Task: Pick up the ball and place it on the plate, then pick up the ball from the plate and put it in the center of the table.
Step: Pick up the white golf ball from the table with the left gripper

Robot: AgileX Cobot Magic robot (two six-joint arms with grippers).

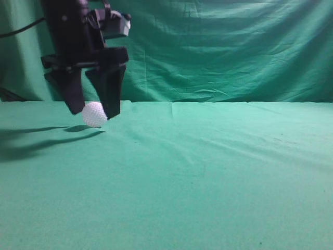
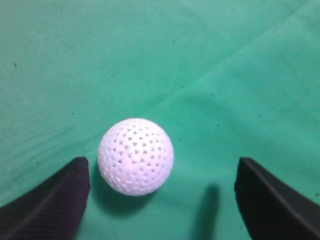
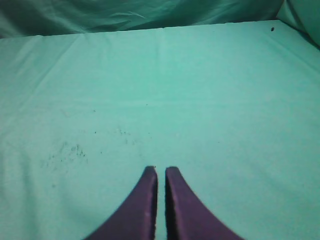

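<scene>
Backdrop (image 1: 223,47): dark green cloth, deeply folded, fills the upper part of the exterior view. Counter (image 1: 208,172): light sea-green cloth, faint creases, one fold line running from centre toward 1 o'clock in the left wrist view; scattered dark specks at about 9 o'clock in the right wrist view. Left arm (image 1: 70,31): black, enters from 11 o'clock in the exterior view, pointing down, casting long shadows on the counter toward 9 o'clock. Left gripper (image 1: 94,107): spread wide, fingers (image 2: 47,200) on either side of the ball; in the left wrist view a clear gap separates the ball from the finger at 3 o'clock, and the finger at 9 o'clock is just beside it, contact not resolvable. Right gripper (image 3: 161,200): fingers nearly together, only a thin slit between them, nothing held, over bare counter. Ball (image 1: 94,114): white, dimpled, at the far left of the counter, between the left fingertips, its shadow directly beneath.
</scene>
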